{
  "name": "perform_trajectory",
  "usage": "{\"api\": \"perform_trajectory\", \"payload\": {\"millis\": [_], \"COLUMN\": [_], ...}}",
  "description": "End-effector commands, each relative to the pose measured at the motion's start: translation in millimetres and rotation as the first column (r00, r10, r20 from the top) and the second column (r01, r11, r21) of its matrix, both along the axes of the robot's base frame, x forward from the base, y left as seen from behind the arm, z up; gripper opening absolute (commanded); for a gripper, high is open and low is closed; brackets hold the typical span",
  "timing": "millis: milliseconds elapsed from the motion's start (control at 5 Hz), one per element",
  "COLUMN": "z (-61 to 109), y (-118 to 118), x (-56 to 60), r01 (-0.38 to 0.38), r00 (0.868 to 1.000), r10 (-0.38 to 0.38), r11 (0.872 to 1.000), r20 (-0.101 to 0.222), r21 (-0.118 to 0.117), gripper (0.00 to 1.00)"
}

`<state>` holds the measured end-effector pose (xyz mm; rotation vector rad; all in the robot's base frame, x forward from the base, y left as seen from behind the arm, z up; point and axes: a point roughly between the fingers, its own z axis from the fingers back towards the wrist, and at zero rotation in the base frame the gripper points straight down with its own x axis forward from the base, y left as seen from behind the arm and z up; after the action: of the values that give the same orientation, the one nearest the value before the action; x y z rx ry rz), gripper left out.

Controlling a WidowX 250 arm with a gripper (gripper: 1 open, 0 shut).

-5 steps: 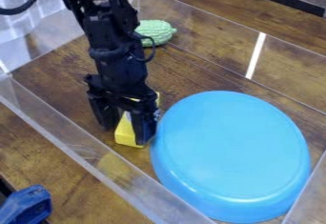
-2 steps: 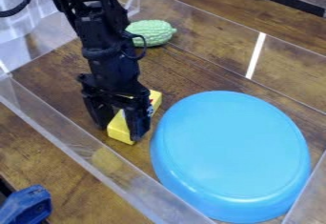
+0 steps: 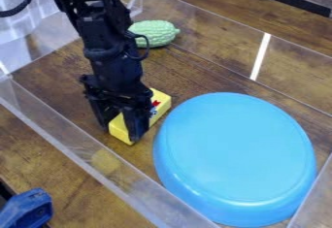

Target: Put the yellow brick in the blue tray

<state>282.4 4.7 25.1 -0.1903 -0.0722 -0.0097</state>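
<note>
While the black gripper (image 3: 127, 118) has its jaws narrowed around the small yellow rectangular brick (image 3: 135, 122) on the wooden desk, beside the round light-blue plastic tray (image 3: 236, 158), an off-centre pinch could let it slip during lifting.

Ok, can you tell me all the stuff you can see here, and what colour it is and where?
yellow brick: one, bright yellow with a red bit on top, on the wooden floor just left of the blue tray, between the hand's fingers
blue tray: one, light blue, round, lower right
green bumpy thing: one, green, at the back behind the arm
clear bin: one, see-through walls around everything
blue object: one, dark blue, bottom left corner outside the bin
hand: one, black, pointing down, closing around the brick
</note>
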Motion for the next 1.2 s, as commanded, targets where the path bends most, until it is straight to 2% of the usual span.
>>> {"api": "perform_trajectory", "payload": {"millis": [0, 1000], "z": [15.5, 44.8], "y": [1, -5], "x": [10.6, 16.9], "r01": [0.01, 0.068], "r00": [0.999, 0.994], "r10": [-0.011, -0.075], "r11": [1.0, 0.994], "r20": [0.049, 0.08], "r21": [0.018, 0.082], "gripper": [0.0, 0.0]}}
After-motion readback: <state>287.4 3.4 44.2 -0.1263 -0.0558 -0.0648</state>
